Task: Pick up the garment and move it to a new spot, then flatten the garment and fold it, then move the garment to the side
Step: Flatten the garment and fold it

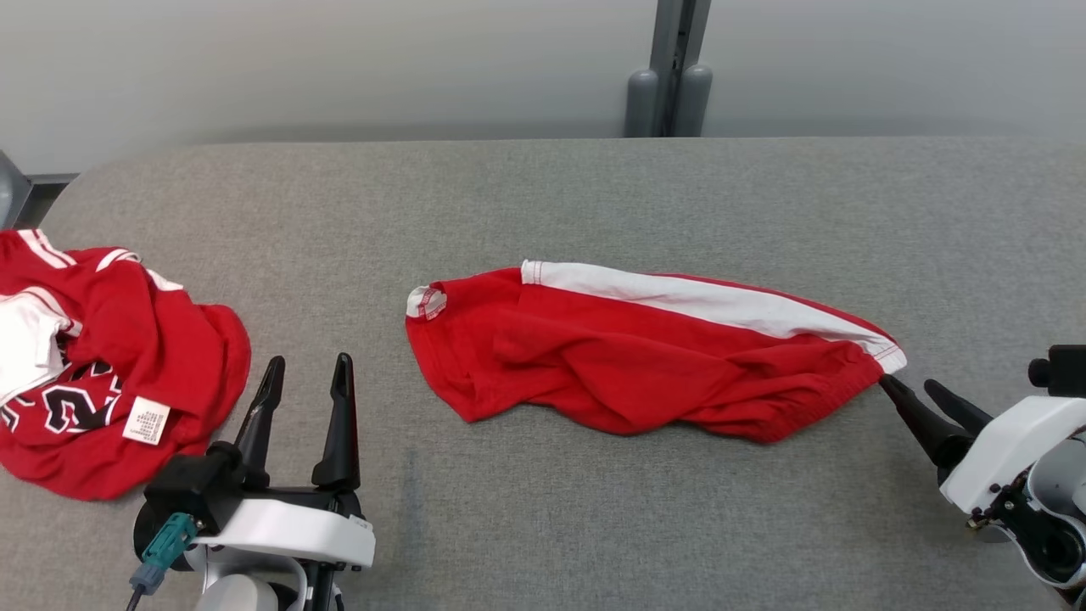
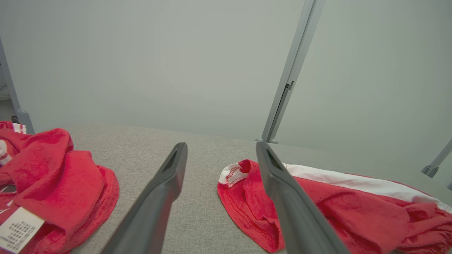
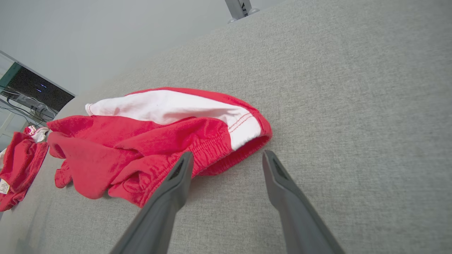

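The garment (image 1: 628,356), red shorts with a white side stripe, lies crumpled on the grey table (image 1: 594,195), stretched left to right. Its elastic waistband end (image 3: 226,148) points at my right gripper (image 1: 909,389), which is open just off that end, one fingertip (image 3: 185,162) almost touching the cloth, nothing between the fingers. My left gripper (image 1: 307,367) stands open near the front left, between the shorts and another red pile, holding nothing. In the left wrist view the shorts' hem end (image 2: 247,190) lies just behind the right finger (image 2: 279,180).
A second crumpled red garment (image 1: 102,373) with white trim, black lettering and a white label lies at the table's left edge. A grey post (image 1: 670,76) stands behind the table's far edge. Bare grey cloth surface (image 1: 848,204) extends behind and right of the shorts.
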{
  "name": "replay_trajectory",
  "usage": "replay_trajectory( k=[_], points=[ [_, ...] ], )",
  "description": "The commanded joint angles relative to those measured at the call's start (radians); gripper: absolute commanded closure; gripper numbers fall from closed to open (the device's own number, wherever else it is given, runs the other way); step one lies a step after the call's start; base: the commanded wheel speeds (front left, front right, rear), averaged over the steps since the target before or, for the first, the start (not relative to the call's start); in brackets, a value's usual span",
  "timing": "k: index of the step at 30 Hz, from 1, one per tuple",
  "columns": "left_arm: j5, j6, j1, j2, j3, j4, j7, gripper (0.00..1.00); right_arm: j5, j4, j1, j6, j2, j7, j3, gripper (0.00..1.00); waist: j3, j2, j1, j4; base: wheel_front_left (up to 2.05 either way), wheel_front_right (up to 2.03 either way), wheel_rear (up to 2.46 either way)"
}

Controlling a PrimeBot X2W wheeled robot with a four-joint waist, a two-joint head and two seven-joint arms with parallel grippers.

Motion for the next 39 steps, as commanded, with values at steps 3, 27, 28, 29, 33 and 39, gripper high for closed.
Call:
replay_trajectory(
  k=[3,27,28,29,33,39],
  points=[
    [-0.013,0.003,0.011,0.003,0.007,-0.002,-0.002,0.00,0.007,-0.021,0.022,0.000,-0.027,-0.049,-0.008,0.00,-0.030,0.0000,0.0000,-0.033,0.00,0.00,0.00],
    [-0.077,-0.007,-0.002,0.003,-0.027,0.040,0.020,0.00,-0.645,-0.388,0.424,0.000,0.365,-0.234,-0.712,0.00,-0.055,0.0000,0.0000,-0.135,0.00,0.00,0.00],
    [-0.068,-0.006,-0.021,0.006,-0.035,0.042,0.032,0.00,-0.653,-0.391,0.424,0.000,0.374,-0.234,-0.710,0.00,-0.054,0.0000,0.0000,-0.137,0.00,0.00,0.00],
    [-0.081,-0.009,-0.034,0.006,-0.039,0.047,0.054,0.00,-0.659,-0.394,0.424,0.000,0.378,-0.234,-0.709,0.00,-0.053,0.0000,0.0000,-0.139,0.00,0.00,0.00],
    [-0.123,-0.026,-0.104,0.020,-0.063,0.069,0.205,0.00,-0.652,-0.397,0.414,0.000,0.387,-0.234,-0.708,0.00,-0.059,0.0000,0.0000,-0.148,0.00,0.00,0.00],
    [-0.154,-0.032,-0.246,0.077,-0.085,0.133,0.487,0.00,-0.658,-0.406,0.382,0.000,0.387,-0.234,-0.704,0.00,-0.060,0.0000,0.0000,-0.186,0.00,0.00,0.00]
  ],
)
